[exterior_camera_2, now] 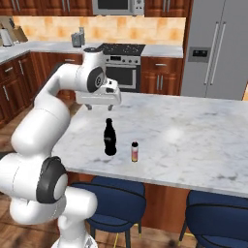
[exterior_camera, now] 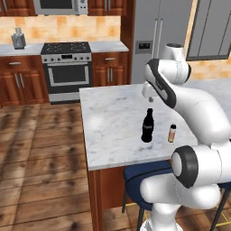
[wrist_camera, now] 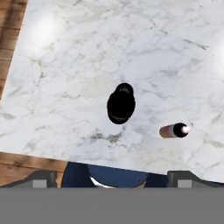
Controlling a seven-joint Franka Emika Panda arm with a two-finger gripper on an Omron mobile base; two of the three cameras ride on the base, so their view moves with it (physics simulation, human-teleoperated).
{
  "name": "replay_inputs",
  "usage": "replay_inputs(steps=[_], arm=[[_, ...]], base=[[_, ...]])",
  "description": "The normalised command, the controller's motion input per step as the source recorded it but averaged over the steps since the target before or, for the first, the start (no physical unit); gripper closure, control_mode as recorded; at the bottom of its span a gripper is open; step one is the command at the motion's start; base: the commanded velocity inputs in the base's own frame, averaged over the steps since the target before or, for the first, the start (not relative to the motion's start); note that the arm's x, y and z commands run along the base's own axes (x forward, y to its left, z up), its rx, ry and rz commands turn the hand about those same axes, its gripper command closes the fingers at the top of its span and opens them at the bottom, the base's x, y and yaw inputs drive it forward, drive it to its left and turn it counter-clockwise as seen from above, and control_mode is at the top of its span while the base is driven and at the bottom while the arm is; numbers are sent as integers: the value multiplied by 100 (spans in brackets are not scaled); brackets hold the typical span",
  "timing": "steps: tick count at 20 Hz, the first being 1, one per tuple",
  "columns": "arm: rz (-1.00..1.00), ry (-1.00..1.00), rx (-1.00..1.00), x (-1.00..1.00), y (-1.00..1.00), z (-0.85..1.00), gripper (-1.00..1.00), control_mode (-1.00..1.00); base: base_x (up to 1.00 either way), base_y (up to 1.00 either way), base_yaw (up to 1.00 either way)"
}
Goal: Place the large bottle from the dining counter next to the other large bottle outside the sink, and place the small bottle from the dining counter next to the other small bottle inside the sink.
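Note:
The large bottle (exterior_camera: 147,126) (exterior_camera_2: 110,138) stands upright near the front edge of the dining counter (exterior_camera: 108,122) (exterior_camera_2: 193,131). In the hand view I look down on its black cap and shoulders (wrist_camera: 121,103). The small bottle (exterior_camera: 172,133) (exterior_camera_2: 134,151) (wrist_camera: 174,130), pale orange with a dark cap, stands a short way to its right. My gripper (exterior_camera: 150,99) (exterior_camera_2: 100,107) (wrist_camera: 113,177) hangs open a little above the large bottle, fingers pointing down, holding nothing. The sink, the other large bottle and the other small bottle are out of view.
Blue stools (exterior_camera: 144,173) (exterior_camera_2: 116,193) (exterior_camera_2: 218,213) are tucked under the counter's near edge. A stove (exterior_camera: 67,67) and a steel fridge (exterior_camera_2: 218,48) stand against the far wall. Wood floor (exterior_camera: 40,158) lies left of the counter.

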Motion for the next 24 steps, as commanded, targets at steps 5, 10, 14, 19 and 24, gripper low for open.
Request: replay_inputs(steps=[5, 10, 14, 19, 24], arm=[[0, 2, 0, 60, 0, 0, -100, -100], [0, 0, -1, 23, 0, -12, -100, -100], [0, 0, 0, 0, 0, -21, -100, -100], [0, 0, 0, 6, 0, -40, -100, -100], [0, 0, 0, 21, 0, -32, -100, -100]], base=[[0, 0, 0], [0, 0, 0], [0, 0, 0], [0, 0, 0], [0, 0, 0]])
